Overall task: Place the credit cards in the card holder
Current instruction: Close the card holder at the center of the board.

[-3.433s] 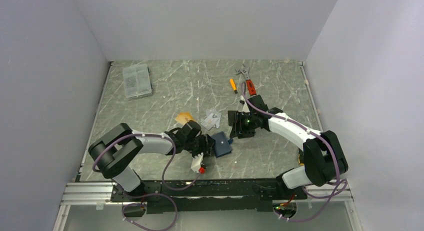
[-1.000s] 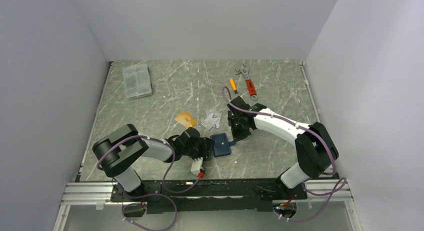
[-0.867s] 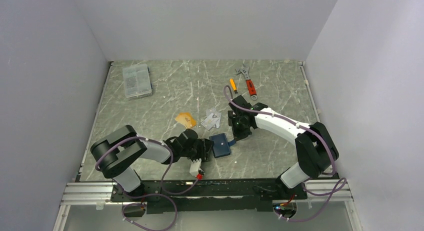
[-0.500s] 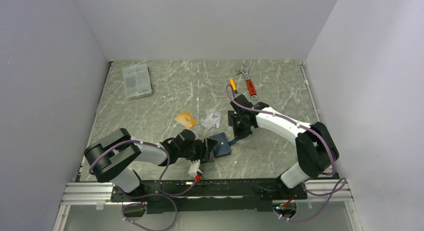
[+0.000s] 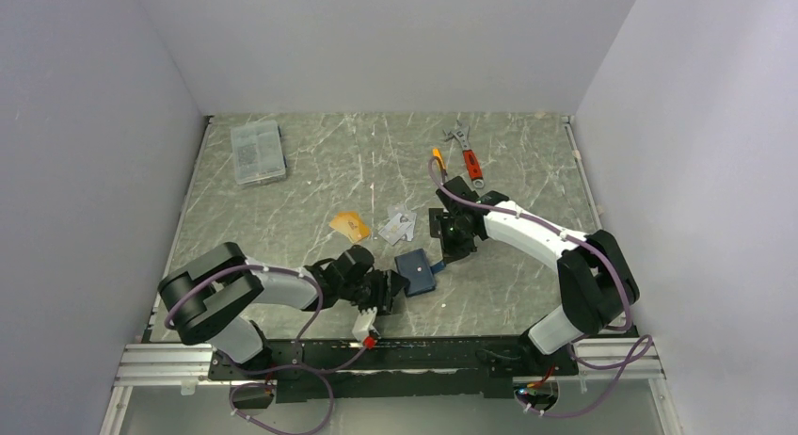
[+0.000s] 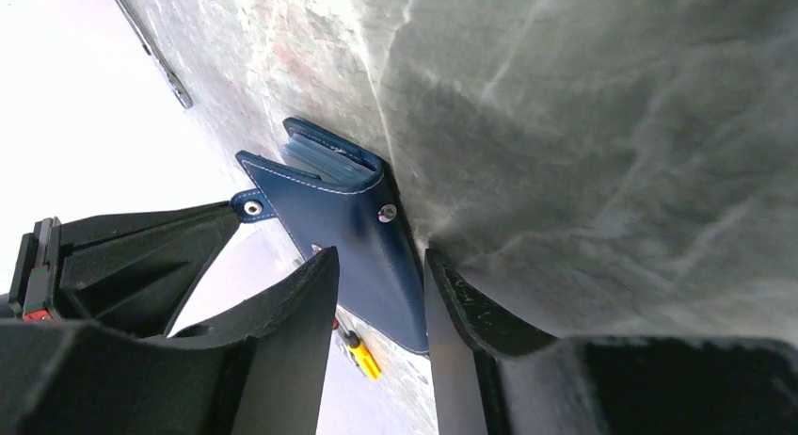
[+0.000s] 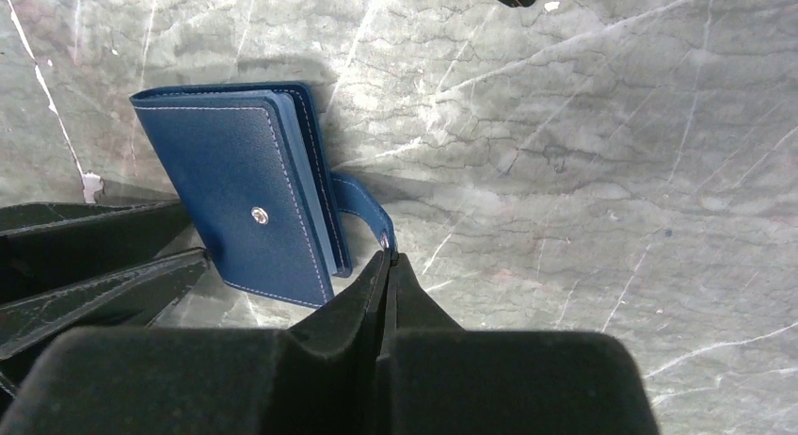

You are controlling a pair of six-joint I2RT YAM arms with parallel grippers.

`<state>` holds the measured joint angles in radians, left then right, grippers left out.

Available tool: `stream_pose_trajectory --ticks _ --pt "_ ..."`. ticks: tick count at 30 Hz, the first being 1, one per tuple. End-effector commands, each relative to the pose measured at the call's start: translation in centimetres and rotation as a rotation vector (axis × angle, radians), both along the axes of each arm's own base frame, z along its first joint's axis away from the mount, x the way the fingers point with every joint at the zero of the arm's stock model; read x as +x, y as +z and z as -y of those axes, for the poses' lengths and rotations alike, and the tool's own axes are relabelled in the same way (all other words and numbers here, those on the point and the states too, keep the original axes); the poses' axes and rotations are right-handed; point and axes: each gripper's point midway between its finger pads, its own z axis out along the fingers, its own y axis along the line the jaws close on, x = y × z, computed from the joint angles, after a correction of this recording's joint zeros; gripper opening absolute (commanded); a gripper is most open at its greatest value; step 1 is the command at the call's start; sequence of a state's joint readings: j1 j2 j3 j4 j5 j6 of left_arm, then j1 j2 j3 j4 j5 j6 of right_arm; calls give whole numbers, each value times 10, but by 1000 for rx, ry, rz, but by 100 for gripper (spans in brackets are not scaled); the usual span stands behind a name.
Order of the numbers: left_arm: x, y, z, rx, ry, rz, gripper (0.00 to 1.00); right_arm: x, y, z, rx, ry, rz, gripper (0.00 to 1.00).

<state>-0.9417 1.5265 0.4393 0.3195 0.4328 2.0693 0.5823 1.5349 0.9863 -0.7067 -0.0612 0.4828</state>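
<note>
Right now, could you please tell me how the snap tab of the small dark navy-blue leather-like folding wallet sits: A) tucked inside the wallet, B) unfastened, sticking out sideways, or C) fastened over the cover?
B: the snap tab juts out past the edge of the wallet onto the marble table, and the cover's stud is bare.

Card holder (image 7: 240,209): navy leather-like cover, fine grain, matt, pale stitching; small shiny metal snap stud (image 7: 258,215).
Table (image 7: 583,124): grey-green marble-look top, smooth, low sheen.
Left gripper (image 6: 381,265) fingers (image 6: 292,313): black plastic, matt, slightly rough.
Compartment box (image 5: 257,153): clear plastic.
</note>
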Motion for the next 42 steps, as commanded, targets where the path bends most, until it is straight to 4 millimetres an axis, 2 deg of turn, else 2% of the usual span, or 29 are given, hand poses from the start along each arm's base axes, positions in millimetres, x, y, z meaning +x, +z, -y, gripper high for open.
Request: stream_pose_trajectory --ticks 1,6,9,11,14,16,33,39,42 --pt "-5 1 16 39 -182 137 45 4 15 -4 53 -14 37 0" --pt "3 2 25 47 -177 148 47 3 16 -9 83 3 27 0" --pt "-1 -8 18 87 -196 146 44 3 16 -13 98 13 19 0" --pt "-4 -13 15 104 -206 139 39 3 16 -17 118 19 11 0" --pt "-6 -19 12 119 -213 132 26 1 13 -23 150 27 -8 0" --pt "-4 -20 11 134 -208 135 23 1 11 -24 151 29 -16 0" --pt "7 -20 12 165 -147 122 20 1 3 -48 251 102 -83 0" --pt "7 -22 11 171 -133 117 18 1 7 -51 273 111 -80 0" --pt "7 -22 10 173 -124 114 18 2 10 -47 245 106 -69 0"
